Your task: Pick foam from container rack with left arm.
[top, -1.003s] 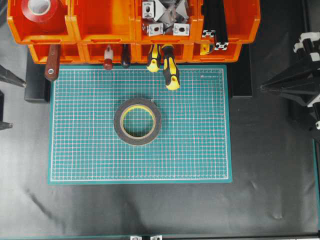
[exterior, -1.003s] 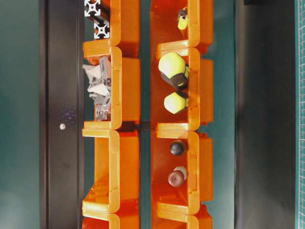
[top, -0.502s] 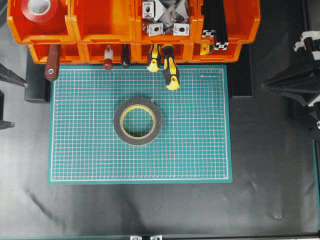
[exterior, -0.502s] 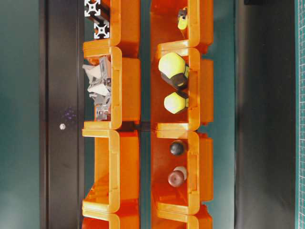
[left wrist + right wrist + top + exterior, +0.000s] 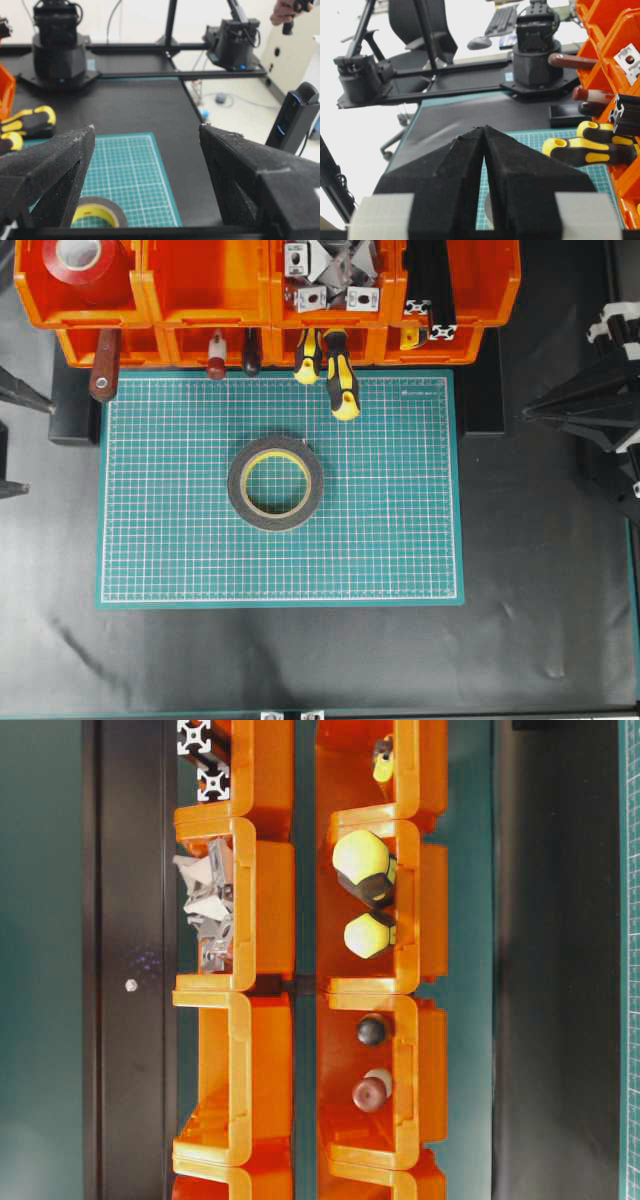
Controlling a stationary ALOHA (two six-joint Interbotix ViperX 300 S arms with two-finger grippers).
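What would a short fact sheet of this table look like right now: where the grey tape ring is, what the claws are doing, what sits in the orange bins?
foam: dark grey ring with yellow core, lying flat on the green cutting mat, nothing touching it
container rack: orange bins along the mat's far edge
bin contents: red tape roll, metal brackets, yellow-black screwdrivers
left claw: open wide, empty, at the left edge of the table
right claw: shut, empty, at the right side of the table
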